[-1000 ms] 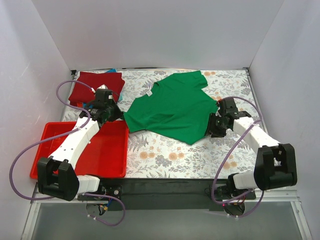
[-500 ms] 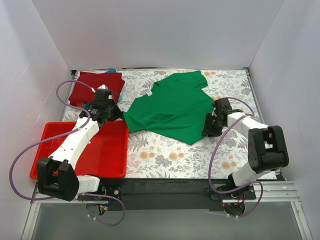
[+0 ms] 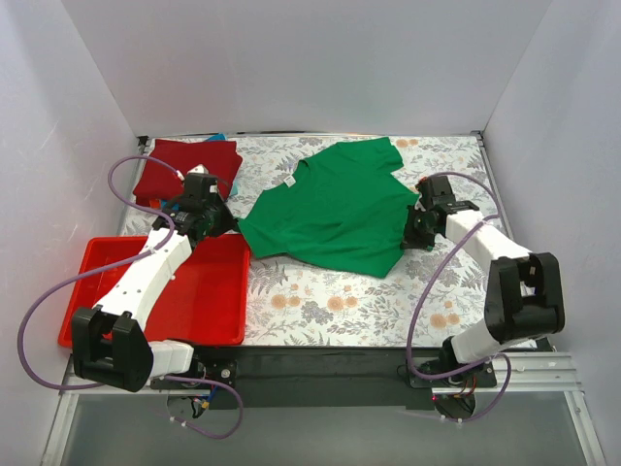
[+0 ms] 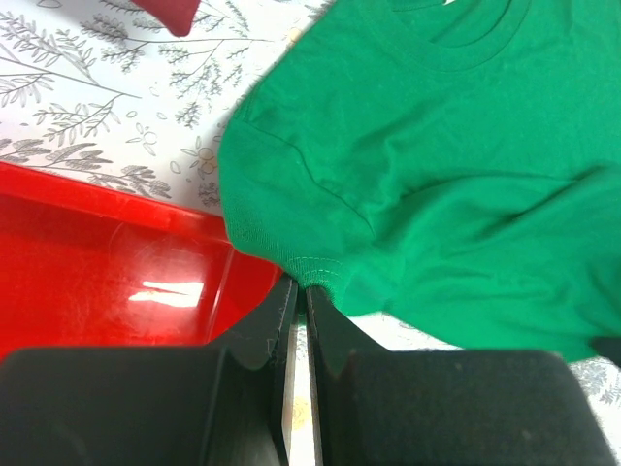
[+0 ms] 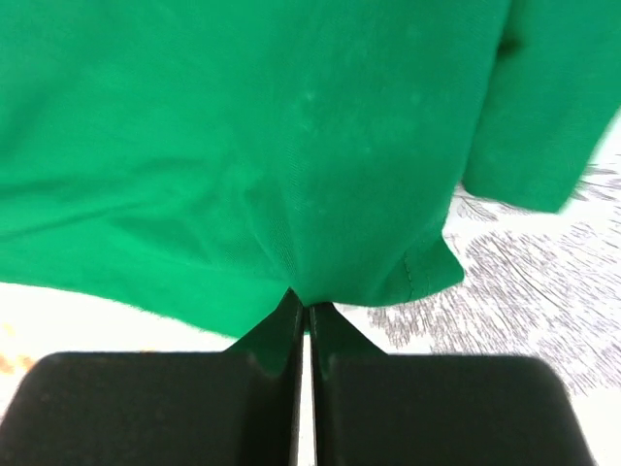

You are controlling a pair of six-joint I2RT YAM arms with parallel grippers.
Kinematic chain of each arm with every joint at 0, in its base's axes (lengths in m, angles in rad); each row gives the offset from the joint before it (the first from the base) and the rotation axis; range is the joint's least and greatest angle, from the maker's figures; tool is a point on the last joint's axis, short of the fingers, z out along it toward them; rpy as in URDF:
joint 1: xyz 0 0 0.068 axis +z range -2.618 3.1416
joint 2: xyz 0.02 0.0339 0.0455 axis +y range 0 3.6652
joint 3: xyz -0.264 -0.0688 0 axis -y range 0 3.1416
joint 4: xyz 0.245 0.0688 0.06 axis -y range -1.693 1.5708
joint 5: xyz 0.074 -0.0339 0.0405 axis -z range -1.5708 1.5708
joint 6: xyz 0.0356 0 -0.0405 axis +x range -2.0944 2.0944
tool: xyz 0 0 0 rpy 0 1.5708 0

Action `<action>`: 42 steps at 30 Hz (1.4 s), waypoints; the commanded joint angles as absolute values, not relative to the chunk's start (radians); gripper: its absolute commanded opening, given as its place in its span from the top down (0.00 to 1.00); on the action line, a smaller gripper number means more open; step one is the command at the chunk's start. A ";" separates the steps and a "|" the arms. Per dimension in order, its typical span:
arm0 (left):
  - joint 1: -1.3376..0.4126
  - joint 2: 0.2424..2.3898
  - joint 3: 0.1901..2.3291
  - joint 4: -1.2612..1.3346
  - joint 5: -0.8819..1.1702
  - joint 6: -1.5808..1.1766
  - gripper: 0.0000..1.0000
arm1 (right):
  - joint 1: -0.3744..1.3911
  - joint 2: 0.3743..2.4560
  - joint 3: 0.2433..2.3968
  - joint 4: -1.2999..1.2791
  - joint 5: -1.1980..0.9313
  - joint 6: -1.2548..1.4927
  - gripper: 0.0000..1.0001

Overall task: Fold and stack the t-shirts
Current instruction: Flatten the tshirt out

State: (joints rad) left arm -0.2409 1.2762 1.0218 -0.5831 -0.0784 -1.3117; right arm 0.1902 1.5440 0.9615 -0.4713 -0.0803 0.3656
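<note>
A bright green t-shirt (image 3: 335, 209) lies spread on the flowered table, collar toward the back left. My left gripper (image 3: 233, 225) is shut on the hem of its left sleeve (image 4: 309, 272), beside the red tray. On the shirt's right edge my right gripper (image 3: 409, 233) is shut, pinching the cloth (image 5: 303, 286) between its jaws. A dark red t-shirt (image 3: 184, 165) lies folded at the back left corner, its tip (image 4: 175, 12) showing in the left wrist view. A blue edge (image 3: 215, 138) peeks out behind the dark red shirt.
A red plastic tray (image 3: 209, 301) sits at the front left, under my left arm, its rim (image 4: 218, 291) close to the left fingers. White walls close in the table on three sides. The flowered cloth (image 3: 330, 301) shows in front of the green shirt.
My right gripper has moved in along the shirt's right edge and shut on the cloth. The shirt's right side has shifted slightly. The left gripper has kept its grip.
</note>
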 commanded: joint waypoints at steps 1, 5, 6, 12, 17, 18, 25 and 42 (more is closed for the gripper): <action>-0.230 1.241 1.029 -0.615 -0.120 -1.276 1.00 | 0.190 1.431 1.049 -0.584 -0.028 0.347 0.99; -0.226 1.247 1.061 -0.649 -0.166 -1.243 1.00 | 0.192 1.323 1.159 -0.771 0.060 0.308 0.99; -0.224 1.247 1.069 -0.653 -0.172 -1.233 1.00 | 0.190 1.303 1.186 -0.803 0.075 0.305 0.99; -0.221 1.261 1.072 -0.647 -0.126 -1.232 1.00 | 0.189 1.344 1.267 -0.856 0.111 0.299 0.55; -0.221 1.285 1.068 -0.624 -0.097 -1.238 1.00 | 0.190 1.352 1.133 -0.807 0.044 0.301 0.56; -0.221 1.290 1.072 -0.620 -0.092 -1.233 1.00 | 0.189 1.338 1.088 -0.802 0.044 0.296 0.56; -0.219 1.359 1.111 -0.598 -0.058 -1.232 1.00 | 0.190 1.211 0.778 -0.790 -0.051 0.299 0.69; -0.219 1.364 1.063 -0.581 -0.041 -1.233 1.00 | 0.192 1.341 0.781 -0.612 -0.040 0.310 0.74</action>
